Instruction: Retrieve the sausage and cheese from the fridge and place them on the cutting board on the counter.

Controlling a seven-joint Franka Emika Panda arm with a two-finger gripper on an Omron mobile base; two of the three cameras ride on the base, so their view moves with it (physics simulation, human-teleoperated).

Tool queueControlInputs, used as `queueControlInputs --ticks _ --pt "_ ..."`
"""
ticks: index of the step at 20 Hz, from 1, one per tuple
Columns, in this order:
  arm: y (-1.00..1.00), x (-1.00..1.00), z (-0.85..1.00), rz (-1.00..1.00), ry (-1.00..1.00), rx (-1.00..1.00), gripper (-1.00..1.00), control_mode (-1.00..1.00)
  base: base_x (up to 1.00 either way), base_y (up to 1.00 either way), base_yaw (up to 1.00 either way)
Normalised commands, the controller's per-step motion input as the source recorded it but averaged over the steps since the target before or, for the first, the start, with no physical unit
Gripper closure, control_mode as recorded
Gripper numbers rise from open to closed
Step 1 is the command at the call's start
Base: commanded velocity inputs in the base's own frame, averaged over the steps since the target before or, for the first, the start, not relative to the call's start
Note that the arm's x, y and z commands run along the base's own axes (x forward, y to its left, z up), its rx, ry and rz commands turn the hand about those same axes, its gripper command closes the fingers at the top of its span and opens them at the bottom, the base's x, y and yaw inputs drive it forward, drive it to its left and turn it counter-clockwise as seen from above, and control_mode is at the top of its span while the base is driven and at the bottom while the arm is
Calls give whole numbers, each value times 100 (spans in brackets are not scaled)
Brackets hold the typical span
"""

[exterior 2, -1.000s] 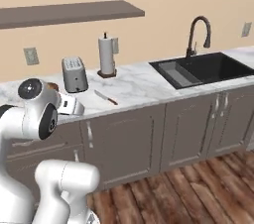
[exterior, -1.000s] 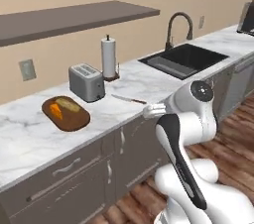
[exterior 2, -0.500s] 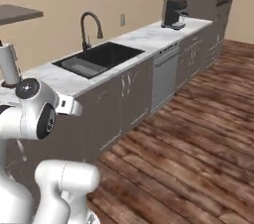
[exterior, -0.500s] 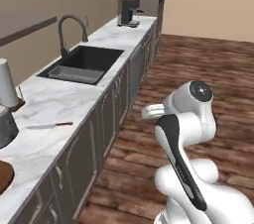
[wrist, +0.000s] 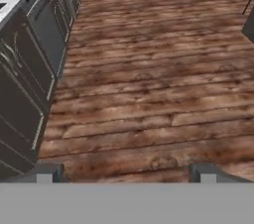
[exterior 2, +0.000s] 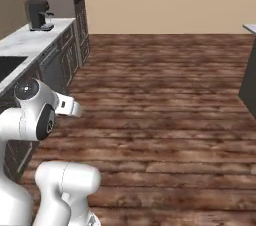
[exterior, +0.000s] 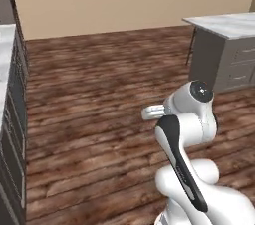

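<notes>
The step in hand looks like travel: the base faces open wooden floor [exterior 2: 165, 95], and neither the fridge nor the sausage, cheese or cutting board is in front of the cameras, so where they lie cannot be told from here. To do this leg well, the base should hold a course that stays off the dark cabinet fronts [wrist: 30, 69] running along the 9 o'clock side of the hand view, and off the grey island [exterior: 224, 55] at about 2 o'clock in the left base view. Only once the tall grey doors come into sight is it worth unfolding the arm — a reach begun early risks swinging into cabinetry.

The arm [exterior: 187, 119] is folded tight over the base, its upper link raised and bent back on itself, and the wrist points forward and down at the floor. The claw [wrist: 124, 172] stands wide apart with nothing between its tips, one dark fingertip [wrist: 45, 172] at 7 o'clock and the other at 5 o'clock in the hand view. That suits the coming pull on a door handle.

The marble tabletop [exterior 2: 30, 40] runs away at 10 o'clock in the right base view, carrying a dark coffee machine [exterior 2: 39, 14] near its far end, with a sink's edge [exterior 2: 7, 67] nearer — landmarks for the return trip.
</notes>
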Motion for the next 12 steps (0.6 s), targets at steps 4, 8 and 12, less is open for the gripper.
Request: queueControlInputs --ticks 4,8,12 --pt "0 0 0 0 0 0 -100 100 0 0 -99" --pt "0 0 0 0 0 0 -100 100 0 0 -100" --pt "0 0 0 0 0 0 -100 100 0 0 -100"
